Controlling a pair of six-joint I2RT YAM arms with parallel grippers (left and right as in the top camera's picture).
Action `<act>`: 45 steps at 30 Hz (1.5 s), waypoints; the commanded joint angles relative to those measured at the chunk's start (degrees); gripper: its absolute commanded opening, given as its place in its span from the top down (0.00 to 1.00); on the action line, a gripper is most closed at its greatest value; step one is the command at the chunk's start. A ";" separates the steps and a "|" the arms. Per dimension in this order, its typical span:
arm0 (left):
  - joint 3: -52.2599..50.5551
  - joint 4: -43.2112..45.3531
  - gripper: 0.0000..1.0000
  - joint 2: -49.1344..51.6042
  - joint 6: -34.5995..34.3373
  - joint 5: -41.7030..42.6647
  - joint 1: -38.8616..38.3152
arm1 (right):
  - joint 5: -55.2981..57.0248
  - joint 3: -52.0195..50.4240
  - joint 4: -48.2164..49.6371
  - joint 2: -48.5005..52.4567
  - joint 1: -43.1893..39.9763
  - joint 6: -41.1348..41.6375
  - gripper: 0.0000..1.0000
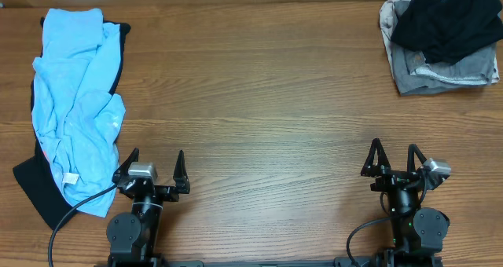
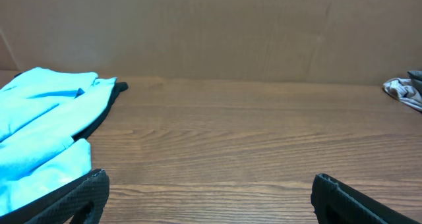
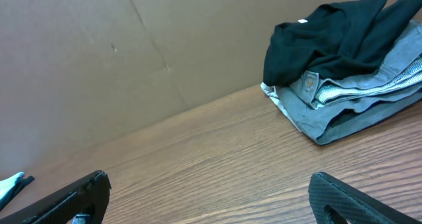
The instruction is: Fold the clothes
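Observation:
A crumpled light blue T-shirt (image 1: 78, 102) with a small white tag lies at the table's left side, on top of a black garment (image 1: 35, 190). It also shows at the left of the left wrist view (image 2: 39, 125). My left gripper (image 1: 156, 166) is open and empty near the front edge, just right of the shirt's lower end; in its own view the jaws (image 2: 208, 194) are spread wide over bare wood. My right gripper (image 1: 393, 155) is open and empty at the front right, jaws (image 3: 208, 194) wide apart.
A pile of a black garment (image 1: 448, 20) on grey clothes (image 1: 440, 71) sits at the back right corner, also in the right wrist view (image 3: 343, 53). A brown cardboard wall (image 2: 211, 33) stands behind the wooden table (image 1: 267, 118).

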 commanded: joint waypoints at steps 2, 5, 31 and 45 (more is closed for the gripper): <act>-0.20 -0.17 0.00 -0.70 0.98 -0.44 0.31 | 0.13 -0.59 0.26 -0.57 0.28 0.07 0.00; -0.20 -0.17 0.00 -0.70 1.01 -0.42 0.31 | 0.13 -0.59 0.26 -0.57 0.28 0.07 0.00; -0.17 7.39 0.00 -0.70 -2.54 0.33 0.31 | -2.19 -0.57 0.90 -0.57 0.28 0.04 0.00; 22.12 -6.25 0.00 9.42 2.29 -0.94 0.31 | -8.70 15.52 -8.22 0.81 0.28 -8.72 0.00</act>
